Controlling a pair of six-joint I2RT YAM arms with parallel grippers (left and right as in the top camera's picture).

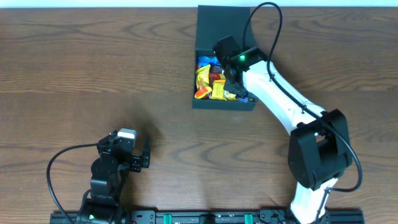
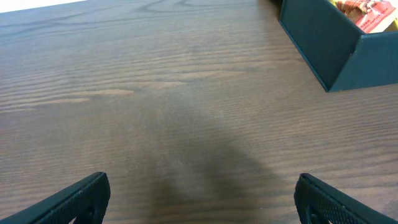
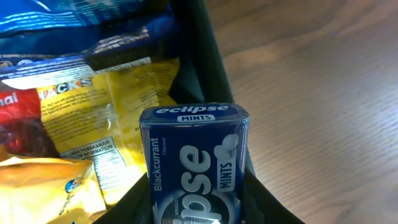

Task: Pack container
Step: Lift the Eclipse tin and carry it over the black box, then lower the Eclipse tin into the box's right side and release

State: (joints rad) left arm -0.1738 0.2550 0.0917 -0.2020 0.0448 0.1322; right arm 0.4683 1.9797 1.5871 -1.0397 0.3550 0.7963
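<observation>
**Operator:** While I read outward from my near edge, the left gripper (image 2: 202, 190) comes first. It hovers well above the wooden table (image 1: 93, 74) at the near left, with its fingers spread wide and empty.

**Colleague:** And the box?

**Operator:** I see the box (image 1: 222, 104) at the far edge, right of centre, well apart from that arm. Its top is open, and bright snack packets (image 1: 208, 78) lie heaped inside.

**Colleague:** What about your other arm?

**Operator:** My right gripper (image 1: 236, 92) hangs over the right side of the box, clamped on a blue mint tin (image 3: 194, 165). On its wrist camera the tin sits above the box wall. A yellow packet (image 3: 118, 112) lies to its left, with bare wood to its right.
</observation>
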